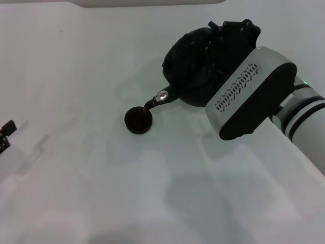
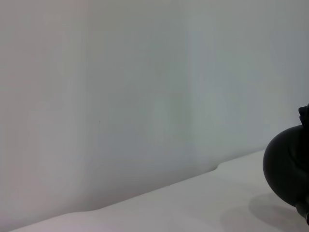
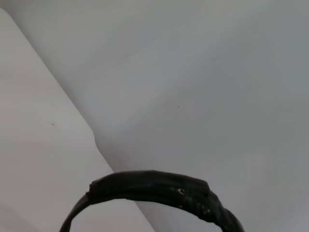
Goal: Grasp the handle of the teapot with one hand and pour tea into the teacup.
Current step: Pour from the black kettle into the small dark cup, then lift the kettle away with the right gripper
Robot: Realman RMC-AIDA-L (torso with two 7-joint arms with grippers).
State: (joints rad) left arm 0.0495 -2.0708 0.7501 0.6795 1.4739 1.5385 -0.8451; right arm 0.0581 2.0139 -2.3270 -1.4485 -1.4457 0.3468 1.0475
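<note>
In the head view the black-green teapot [image 1: 195, 61] is tilted to the left, held up by my right gripper [image 1: 234, 29] at its top. The silver-capped spout [image 1: 162, 95] points down over the small dark teacup [image 1: 138, 121], and no stream of tea [image 1: 148, 105] shows between the spout and the cup. The handle [image 3: 159, 188] fills the near part of the right wrist view as a black arched hoop; in the head view my arm hides it. The pot's round body also shows in the left wrist view [image 2: 287, 174]. My left gripper [image 1: 6, 133] is parked at the table's far left.
Everything stands on a plain white table [image 1: 76, 76]. Its far edge [image 1: 152, 4] runs along the back with a pale wall behind. My right forearm [image 1: 254, 96] covers the table to the right of the pot.
</note>
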